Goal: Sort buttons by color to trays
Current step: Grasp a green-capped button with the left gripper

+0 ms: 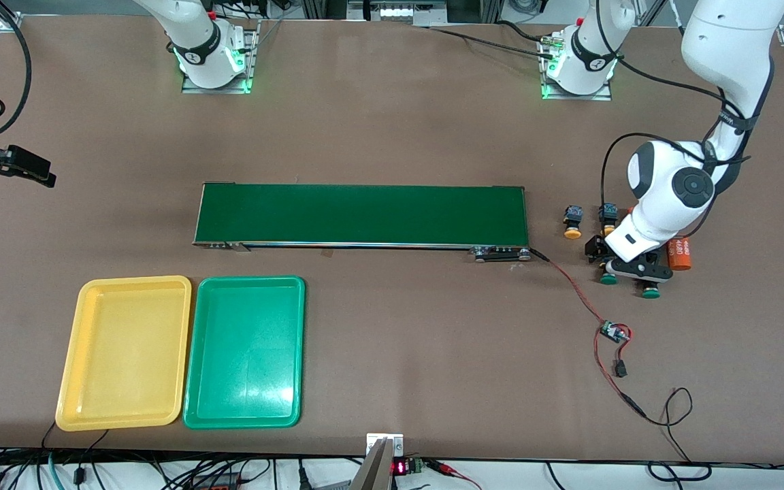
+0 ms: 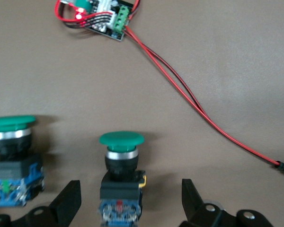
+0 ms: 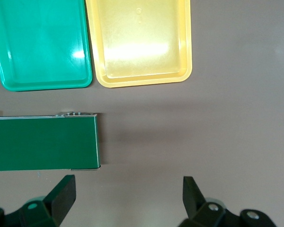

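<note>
**Left gripper low over a green button, trays bare at the right arm's end**

The left gripper [image 1: 630, 272] sits low over the cluster of buttons toward the left arm's end of the surface [image 1: 399, 122]. Its fingers [image 2: 68, 201] are spread apart, and one green button [image 2: 121, 177] stands upright between them, not touched by either pad. A second green button [image 2: 12, 158] stands just beside it, outside the fingers. Two yellow-orange buttons [image 1: 573, 222] lie farther from the front camera than the green pair; one is clear to see near the belt's end, the other [image 1: 608, 213] is partly hidden by the wrist. An orange cylinder [image 1: 680, 253] lies beside the gripper, close enough to crowd that flank.

A small circuit board [image 1: 614, 332] with red and black wire [image 1: 572, 289] lies nearer the front camera, the wire trailing from the belt's corner.

The long dark-green belt [image 1: 361, 214] spans the middle of the surface. The yellow tray [image 1: 86, 354] and green tray [image 1: 246, 416] lie side by side, edges nearly touching, nearer the front camera than the belt, toward the right arm's end.

The right gripper [image 3: 128, 198] waits up in the air over bare surface past the belt's end, its fingers wide apart and holding nothing.
</note>
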You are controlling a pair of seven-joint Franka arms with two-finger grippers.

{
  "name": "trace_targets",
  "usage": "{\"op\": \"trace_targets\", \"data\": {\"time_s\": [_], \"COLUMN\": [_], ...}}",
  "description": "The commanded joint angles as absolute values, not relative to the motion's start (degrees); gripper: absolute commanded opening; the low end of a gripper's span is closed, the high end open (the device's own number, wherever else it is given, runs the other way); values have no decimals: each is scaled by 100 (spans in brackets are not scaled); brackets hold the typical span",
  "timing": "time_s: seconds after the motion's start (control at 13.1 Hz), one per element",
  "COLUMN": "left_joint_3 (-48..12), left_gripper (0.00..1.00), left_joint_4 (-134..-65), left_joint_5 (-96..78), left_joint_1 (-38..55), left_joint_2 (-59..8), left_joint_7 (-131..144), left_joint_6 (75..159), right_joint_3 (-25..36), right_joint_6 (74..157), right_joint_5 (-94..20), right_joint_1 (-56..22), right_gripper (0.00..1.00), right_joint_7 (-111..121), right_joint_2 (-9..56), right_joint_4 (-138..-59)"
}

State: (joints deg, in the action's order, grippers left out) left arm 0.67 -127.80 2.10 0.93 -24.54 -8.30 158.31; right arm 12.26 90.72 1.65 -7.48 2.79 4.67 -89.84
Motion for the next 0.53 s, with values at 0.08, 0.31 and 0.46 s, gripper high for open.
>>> {"op": "trace_targets", "data": {"time_s": [0.08, 0.31, 0.46], "left_joint_3": [62, 53, -43], "left_gripper": [60, 22, 19], "left_joint_4": [-12770, -12788, -12727], "left_joint_5": [185, 176, 185], "left_joint_1": [-26, -35, 0], "left_joint_2": [-2601, -2576, -2252], "left_joint_7": [-1160, -1116, -1186], "left_joint_6": [16022, 15961, 15560], "right_joint_3": [1213, 1213, 1213], "right_joint_6": [9053, 9053, 9053], "right_joint_5": [158, 158, 158], "right_joint_1": [-747, -738, -747], "right_gripper": [100, 100, 100], "right_joint_7": [255, 255, 264], "right_joint_2": [396, 396, 396], "right_joint_4": [-9053, -9053, -9053]}}
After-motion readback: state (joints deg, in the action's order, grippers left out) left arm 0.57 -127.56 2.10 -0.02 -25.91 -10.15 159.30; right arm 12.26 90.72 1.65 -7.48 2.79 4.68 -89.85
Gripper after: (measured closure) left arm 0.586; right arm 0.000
